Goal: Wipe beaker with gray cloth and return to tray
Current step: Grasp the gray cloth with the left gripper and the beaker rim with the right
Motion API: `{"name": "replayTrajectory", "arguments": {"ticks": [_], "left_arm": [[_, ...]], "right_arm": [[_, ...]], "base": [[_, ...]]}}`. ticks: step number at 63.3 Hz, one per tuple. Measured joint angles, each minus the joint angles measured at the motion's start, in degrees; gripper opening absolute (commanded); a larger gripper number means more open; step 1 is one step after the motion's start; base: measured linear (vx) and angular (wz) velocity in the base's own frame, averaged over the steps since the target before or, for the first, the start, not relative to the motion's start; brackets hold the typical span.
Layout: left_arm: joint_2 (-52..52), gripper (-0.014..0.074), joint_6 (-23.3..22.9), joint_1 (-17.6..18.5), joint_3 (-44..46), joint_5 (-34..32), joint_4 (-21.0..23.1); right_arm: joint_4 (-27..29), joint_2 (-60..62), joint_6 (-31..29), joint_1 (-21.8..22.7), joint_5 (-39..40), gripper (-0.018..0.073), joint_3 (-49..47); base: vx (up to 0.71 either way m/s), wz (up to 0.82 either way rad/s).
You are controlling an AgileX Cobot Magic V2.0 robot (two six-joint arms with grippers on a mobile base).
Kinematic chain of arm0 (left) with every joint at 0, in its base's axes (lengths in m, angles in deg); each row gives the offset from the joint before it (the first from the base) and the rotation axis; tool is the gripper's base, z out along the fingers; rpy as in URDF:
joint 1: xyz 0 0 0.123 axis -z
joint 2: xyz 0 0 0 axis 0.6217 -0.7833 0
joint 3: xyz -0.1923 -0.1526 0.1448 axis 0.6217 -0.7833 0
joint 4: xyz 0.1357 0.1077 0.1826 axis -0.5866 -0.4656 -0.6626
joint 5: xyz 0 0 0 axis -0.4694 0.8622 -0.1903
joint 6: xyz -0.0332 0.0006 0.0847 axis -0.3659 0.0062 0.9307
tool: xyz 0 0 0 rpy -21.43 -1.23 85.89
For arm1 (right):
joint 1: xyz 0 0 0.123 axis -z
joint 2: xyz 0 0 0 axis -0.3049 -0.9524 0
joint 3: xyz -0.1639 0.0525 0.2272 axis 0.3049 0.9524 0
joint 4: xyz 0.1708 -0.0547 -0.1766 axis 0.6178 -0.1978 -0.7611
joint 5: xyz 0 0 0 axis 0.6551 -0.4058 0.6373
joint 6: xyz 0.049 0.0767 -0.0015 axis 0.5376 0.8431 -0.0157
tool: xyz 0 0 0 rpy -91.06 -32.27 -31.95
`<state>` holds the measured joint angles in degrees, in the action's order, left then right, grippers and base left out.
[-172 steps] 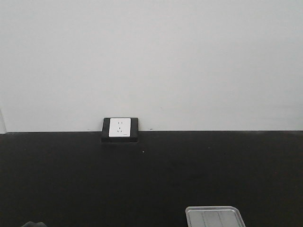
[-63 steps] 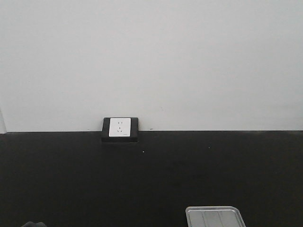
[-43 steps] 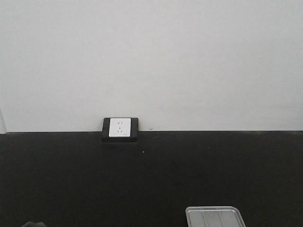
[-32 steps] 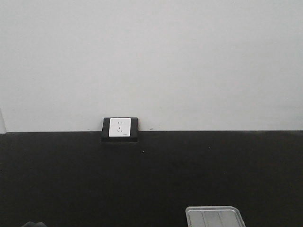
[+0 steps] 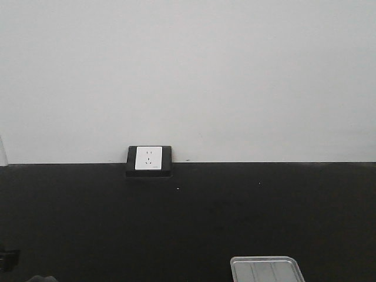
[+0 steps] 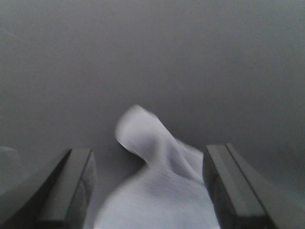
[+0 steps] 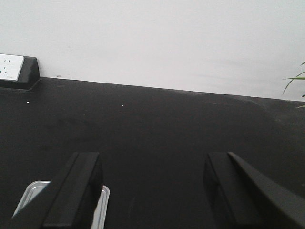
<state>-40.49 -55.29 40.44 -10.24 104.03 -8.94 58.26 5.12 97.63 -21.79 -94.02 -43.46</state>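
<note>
In the left wrist view the gray cloth (image 6: pixel 157 191) rises in a pale, blurred fold between the fingers of my left gripper (image 6: pixel 147 152). The jaws stand wide apart and open; the cloth lies against the right finger (image 6: pixel 228 191) and close to the left one. My right gripper (image 7: pixel 152 157) hangs open over the black table with nothing between its fingers. The silver tray (image 7: pixel 102 205) peeks out beside its left finger, and its far rim (image 5: pixel 267 259) shows at the bottom of the front view. The beaker is not clearly in view.
A white wall socket in a black housing (image 5: pixel 148 160) sits where the black table (image 5: pixel 235 211) meets the white wall. A small dark part (image 5: pixel 8 259) shows at the front view's lower left edge. Green plant leaves (image 7: pixel 296 83) poke in at the right.
A small dark part has come into the front view at the lower left edge. The tray and socket have not moved.
</note>
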Motion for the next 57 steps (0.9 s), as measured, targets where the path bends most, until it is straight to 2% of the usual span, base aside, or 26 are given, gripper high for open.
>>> {"name": "replayTrajectory", "arguments": {"ticks": [17,39,49,57], "left_arm": [[-16.8,0.0577,1.3,0.4,6.2,6.4,2.2],[-28.9,0.0551,1.3,0.4,7.2,6.7,2.8],[-29.8,0.0423,1.3,0.4,7.3,7.7,2.9],[-29.7,0.0216,1.3,0.4,7.3,9.1,3.0]], "right_arm": [[0.1,0.0,0.0,0.0,-1.3,0.0524,0.0],[0.2,0.0,0.0,0.0,-3.3,0.0524,0.0],[0.7,0.0,0.0,0.0,-3.4,0.0523,0.0],[3.7,0.0,0.0,0.0,-3.7,0.0523,0.0]], "base": [[0.00,0.00],[0.00,0.00],[0.00,0.00],[0.00,0.00]]}}
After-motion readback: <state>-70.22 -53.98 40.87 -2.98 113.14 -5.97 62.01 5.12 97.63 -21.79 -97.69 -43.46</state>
